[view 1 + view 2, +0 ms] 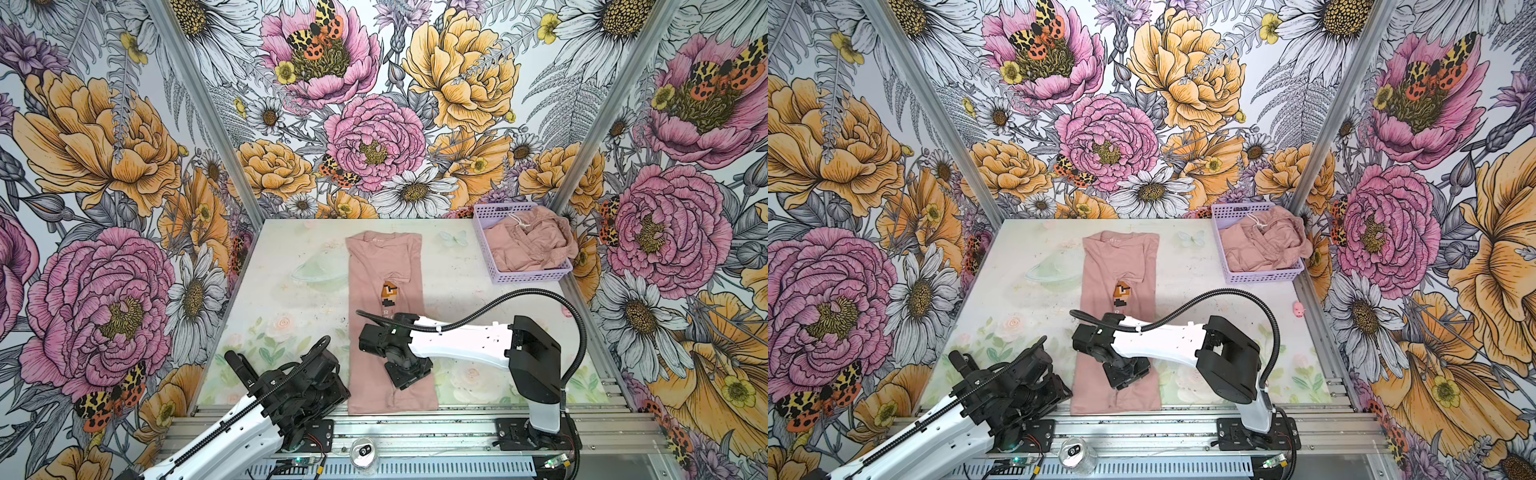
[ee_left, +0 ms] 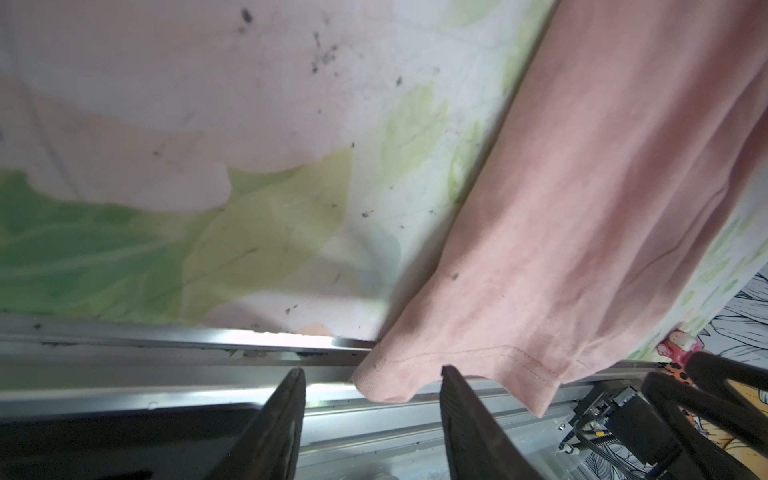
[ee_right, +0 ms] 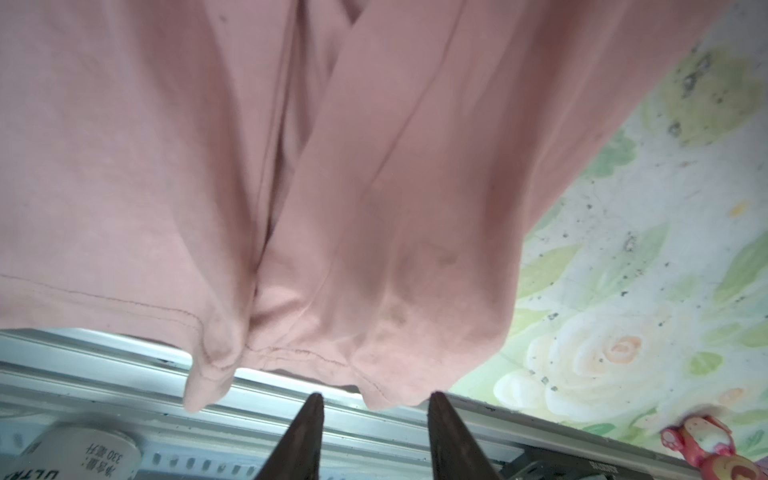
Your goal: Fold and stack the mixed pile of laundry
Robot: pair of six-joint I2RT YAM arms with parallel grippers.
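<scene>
Non-task items on and around the counter

Lilac perforated basket (image 1: 532,276) stands at the far right corner of the floral-print counter (image 1: 291,266). Small pink toy figure (image 1: 1298,309) lies near the counter's right edge, well apart from the basket. Drink can (image 1: 365,453) stands upright on the metal rail (image 1: 415,424) at the front edge. Floral wallpaper (image 1: 124,145) covers all three walls.

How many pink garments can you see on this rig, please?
2. A T-shirt lies flat on the table; a crumpled drawstring piece sits in the basket at the far right corner. More may be hidden beneath it.
</scene>
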